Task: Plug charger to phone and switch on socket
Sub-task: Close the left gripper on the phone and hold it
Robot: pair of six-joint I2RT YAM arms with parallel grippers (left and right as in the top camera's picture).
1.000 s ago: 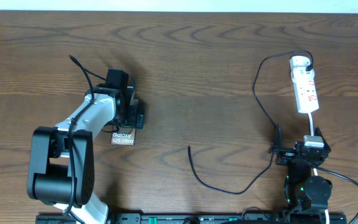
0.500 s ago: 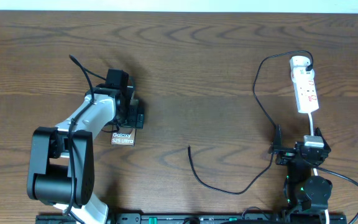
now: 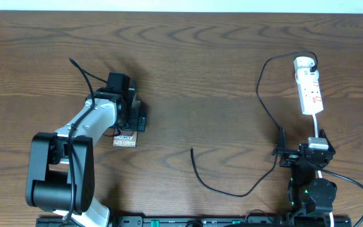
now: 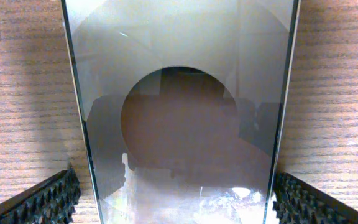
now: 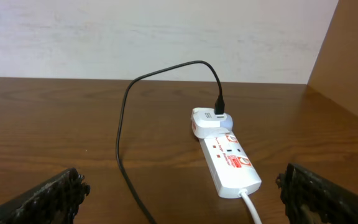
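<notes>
The phone lies flat on the table at centre left of the overhead view, its long axis running up and down the frame. Only the lettered end shows from under the left arm. In the left wrist view it fills the middle, and the left gripper stands wide with one finger off each long edge. I cannot tell whether either finger touches the glass edge.

The charger is plugged in at the top of the socket in the upper right. From there it runs down the frame, loops along the bottom and ends with its tip loose at lower centre, to the right of the phone and apart from it.

The right gripper is also wide and holds nothing. The socket lies straight ahead of it, lengthwise.

The tip lies between the two arms, somewhat nearer the left one, which is busy over the phone. Picking up the tip probably falls to the right arm.
</notes>
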